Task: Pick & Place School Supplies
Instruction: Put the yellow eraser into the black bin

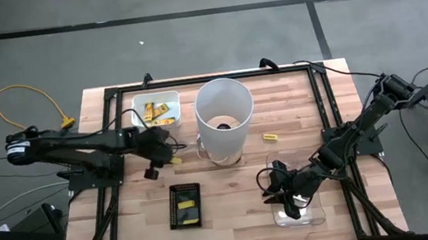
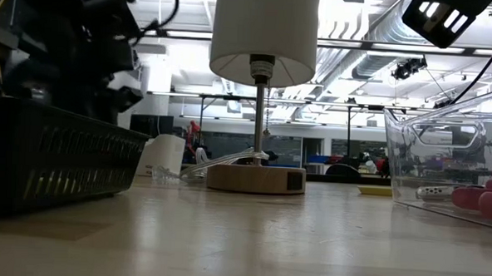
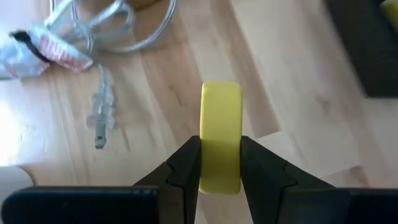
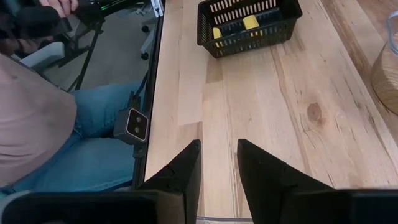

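Beside the white lamp (image 1: pixel 225 123), the left gripper (image 3: pixel 221 180) holds a yellow piece (image 3: pixel 221 134) between its fingers, while the right gripper (image 4: pixel 219 171) stands narrowly open, empty, above the clear container (image 1: pixel 299 208).

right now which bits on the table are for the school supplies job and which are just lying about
Job:
yellow piece, held in left gripper
yellow pieces in white tray
yellow piece by lamp
black basket
clear bin

Lying about:
lamp
lamp cord

Clear bin's (image 2: pixel 452 176) pink-handled tools (image 2: pixel 485 198) run past the frame edge.
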